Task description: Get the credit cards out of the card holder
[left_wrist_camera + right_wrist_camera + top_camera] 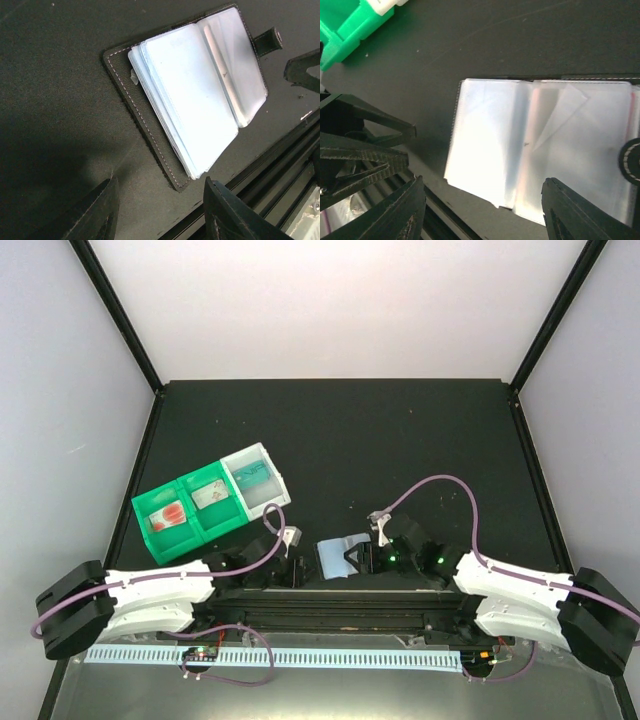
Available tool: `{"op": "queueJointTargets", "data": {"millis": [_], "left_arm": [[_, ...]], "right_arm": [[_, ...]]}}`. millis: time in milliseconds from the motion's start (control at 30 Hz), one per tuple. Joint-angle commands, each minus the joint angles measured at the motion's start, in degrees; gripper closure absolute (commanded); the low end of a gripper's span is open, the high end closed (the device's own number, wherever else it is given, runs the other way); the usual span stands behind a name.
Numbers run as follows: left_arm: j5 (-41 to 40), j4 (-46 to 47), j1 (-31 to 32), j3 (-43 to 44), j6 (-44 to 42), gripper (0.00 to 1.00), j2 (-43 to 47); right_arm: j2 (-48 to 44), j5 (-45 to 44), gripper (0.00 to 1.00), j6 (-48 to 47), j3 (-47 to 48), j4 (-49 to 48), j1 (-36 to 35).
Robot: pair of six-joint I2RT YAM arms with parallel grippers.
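Overhead, the card holder (335, 558) lay open on the dark table (400, 430) near its front edge, between the left gripper (292, 570) and the right gripper (358, 558).

The left wrist camera showed the holder (200, 95) spread flat. Its pale-blue, translucent sleeves fanned over a dark stitched cover (125, 85), and a snap strap (267, 40) stuck out from the far side. The left gripper (160, 210) had its fingers (100, 212) spread wide with nothing between them, short of the holder's nearest corner.

The right wrist camera looked down on the same sleeves (540, 150), with the centre fold running across the view. The right gripper (482, 210) also had its fingers spread apart and gripped nothing. The edge of the sleeves sat in the gap between the two fingers, though whether they touched it could not be told. Whether any sleeve held a card could not be made out either.

To the left and farther back stood a green tray (150, 535) with a white bin (265, 502) touching its right end. A whitish card with reddish print (172, 515) lay in the tray's left compartment, and a pale flat piece (212, 496) lay in its right one. A teal card (255, 476) lay in the bin. All three were well apart from the holder.
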State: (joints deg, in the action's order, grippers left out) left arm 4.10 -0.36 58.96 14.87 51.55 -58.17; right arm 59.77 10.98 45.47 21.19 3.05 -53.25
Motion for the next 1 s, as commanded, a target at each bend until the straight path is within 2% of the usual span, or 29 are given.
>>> {"op": "queueJointTargets", "data": {"millis": [0,333,967], "left_arm": [[-0.32,2.08,0.10,2.96,-1.06,0.52,-1.91],[1.65,3.71,0.10,5.59,-1.80,0.60,-9.01],[2.20,5.32,0.10,5.77,-1.52,0.64,-12.66]], "right_arm": [[-0.18,-4.72,0.36,-0.89,-0.09,1.87,0.54],[3.88,-7.43,0.36,-1.18,0.25,2.97,1.05],[7.82,-9.44,0.36,-2.12,-1.24,1.29,1.05]]}}
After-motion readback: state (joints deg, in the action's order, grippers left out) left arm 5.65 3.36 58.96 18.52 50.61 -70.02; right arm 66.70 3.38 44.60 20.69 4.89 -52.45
